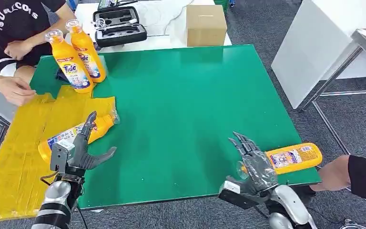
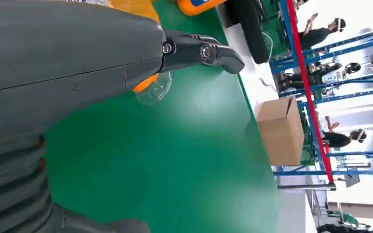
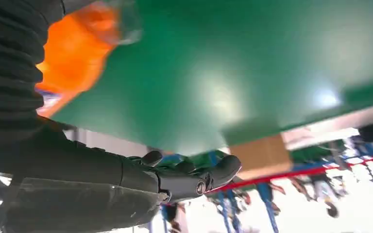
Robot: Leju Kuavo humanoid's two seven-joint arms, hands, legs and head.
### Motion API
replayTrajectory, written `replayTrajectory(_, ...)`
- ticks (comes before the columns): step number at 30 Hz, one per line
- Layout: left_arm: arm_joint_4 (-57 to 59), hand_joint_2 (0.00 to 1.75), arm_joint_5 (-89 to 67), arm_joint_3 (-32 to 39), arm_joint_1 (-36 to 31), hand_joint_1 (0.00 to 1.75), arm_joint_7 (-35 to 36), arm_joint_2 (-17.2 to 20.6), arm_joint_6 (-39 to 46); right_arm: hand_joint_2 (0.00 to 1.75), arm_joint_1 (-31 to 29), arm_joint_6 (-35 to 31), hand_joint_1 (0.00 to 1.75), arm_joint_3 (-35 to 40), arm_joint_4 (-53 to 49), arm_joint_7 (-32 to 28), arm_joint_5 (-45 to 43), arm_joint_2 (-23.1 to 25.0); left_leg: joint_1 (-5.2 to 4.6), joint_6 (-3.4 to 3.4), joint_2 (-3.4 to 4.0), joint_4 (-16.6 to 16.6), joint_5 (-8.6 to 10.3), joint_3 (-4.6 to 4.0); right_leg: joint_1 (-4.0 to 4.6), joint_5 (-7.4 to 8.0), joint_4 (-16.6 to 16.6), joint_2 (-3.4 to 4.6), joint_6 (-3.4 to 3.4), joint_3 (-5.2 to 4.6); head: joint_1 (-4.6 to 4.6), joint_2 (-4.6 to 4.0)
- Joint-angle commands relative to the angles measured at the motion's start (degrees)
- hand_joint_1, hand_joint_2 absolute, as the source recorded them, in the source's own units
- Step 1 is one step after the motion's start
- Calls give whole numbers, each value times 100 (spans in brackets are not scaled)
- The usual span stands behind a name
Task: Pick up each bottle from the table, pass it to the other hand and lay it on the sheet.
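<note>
Left hand (image 1: 82, 151) fingers (image 1: 89, 125) spread, empty, over lying bottle (image 1: 78, 134) on yellow sheet (image 1: 26, 143) at 9 o'clock. Right hand (image 1: 253, 164) fingers (image 1: 242, 143) splayed, empty, beside bottle (image 1: 293, 158) lying at 5 o'clock on green counter (image 1: 186, 105). Two upright bottles (image 1: 78, 59) at 11 o'clock. Person's hand (image 1: 334, 174) near counter edge

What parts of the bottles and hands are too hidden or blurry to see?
- Head view: the left hand covers the middle of the bottle on the sheet.
- Head view: the right hand hides the cap end of the near bottle; contact unclear.
- Right wrist view: that bottle is an orange blur, label unreadable.
- Left wrist view: the hand's cover hides most of the bottle.
</note>
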Motion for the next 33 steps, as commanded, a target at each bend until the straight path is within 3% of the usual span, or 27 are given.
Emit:
replayTrajectory(1,606,175,10,-361,-392,0,-81,-185,-17,175,72,771,0,-1597,88,-477,-641,-785,-13,3,-13,0,-5,16,-11,-9,1,-20,0,19,-2,0)
replayTrajectory(8,243,175,119,-723,-394,0,-137,-108,-111,175,1174,1725,0,-3155,-48,-1348,-616,-1334,-19,14,-38,3,-5,11,-18,-13,-2,-36,2,22,-2,0)
replayTrajectory(11,396,175,151,-753,-531,0,-133,-85,-118,175,1122,2234,0,-3483,157,-1482,-641,-1523,-22,21,-35,4,-10,10,-20,-13,2,-31,2,17,-4,0)
replayTrajectory(18,471,175,133,-832,-560,0,-132,-117,-104,175,534,2168,0,-3249,891,-1387,-255,-1465,-12,13,7,1,-34,55,-7,-12,-11,-3,-4,54,-4,0)
replayTrajectory(29,469,175,134,-848,-574,0,-131,-109,-92,175,526,2180,0,-3157,1009,-1405,-200,-1475,-14,17,7,-3,-20,32,-11,-6,-10,-3,0,32,-2,0)
replayTrajectory(31,473,175,139,-869,-562,0,-115,-123,-96,175,337,1993,0,-3005,1216,-1354,-19,-1428,-11,13,6,2,-35,62,-7,-19,-10,-9,-6,64,-4,0)
replayTrajectory(33,452,175,140,-905,-531,0,-104,-139,-84,175,70,1676,0,-2806,1480,-1309,168,-1323,-10,15,16,-4,-22,40,-7,-3,-16,5,-1,39,-4,0)
